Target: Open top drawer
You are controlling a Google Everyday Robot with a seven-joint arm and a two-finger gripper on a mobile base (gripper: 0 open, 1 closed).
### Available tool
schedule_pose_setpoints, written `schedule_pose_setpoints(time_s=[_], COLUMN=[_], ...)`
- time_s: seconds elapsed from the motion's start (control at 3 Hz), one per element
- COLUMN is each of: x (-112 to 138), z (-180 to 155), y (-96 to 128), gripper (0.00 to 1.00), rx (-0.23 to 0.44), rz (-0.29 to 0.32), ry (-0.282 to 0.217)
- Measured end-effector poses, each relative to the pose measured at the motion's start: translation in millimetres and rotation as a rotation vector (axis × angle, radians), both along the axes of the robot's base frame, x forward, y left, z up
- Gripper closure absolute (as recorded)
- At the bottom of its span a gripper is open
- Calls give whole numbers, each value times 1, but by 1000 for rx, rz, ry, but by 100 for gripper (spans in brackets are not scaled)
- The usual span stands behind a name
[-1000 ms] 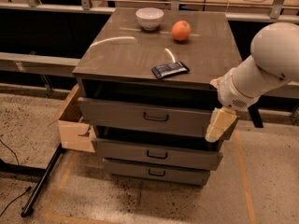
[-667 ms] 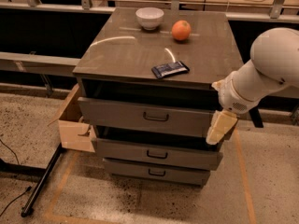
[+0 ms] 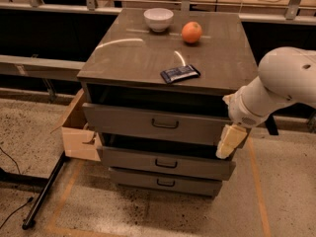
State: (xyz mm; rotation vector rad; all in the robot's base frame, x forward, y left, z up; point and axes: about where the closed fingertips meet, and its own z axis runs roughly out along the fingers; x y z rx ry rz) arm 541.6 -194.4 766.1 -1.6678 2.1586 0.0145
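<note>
Camera view, looking down from the front: a dark desk [image 3: 148, 58] with three drawers stacked in its front. The top drawer [image 3: 123, 122] is the widest one and sits directly under the desk top. Its flat grey-brown front stands forward of the body, with a dark open gap above it, and it has a small dark loop handle [image 3: 165, 124] at the centre. The gripper [image 3: 230, 142] is cream-coloured, hangs pointing down from the white arm [image 3: 281, 83], and is at the right end of this front, well to the right of the handle. Its tip reaches down over the gap between the top drawer and the middle drawer [image 3: 165, 163]. I cannot tell whether the gripper touches the front, but it is apart. The bottom drawer [image 3: 165, 182] is the narrowest. On the desk top a white bowl [image 3: 158, 19] and an orange [image 3: 191, 32] stand near the back edge, and a dark packet [image 3: 180, 73] lies near the front edge. A cardboard box [image 3: 79, 137] stands on the floor just beside the left side of the desk.
</note>
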Motion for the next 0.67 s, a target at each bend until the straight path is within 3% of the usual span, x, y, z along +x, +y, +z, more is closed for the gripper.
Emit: schedule_pose_setpoints(time_s=[0.67], x=[20], z=[-42], y=[5], gripper=[0], rx=[15], rz=[28], ry=[58])
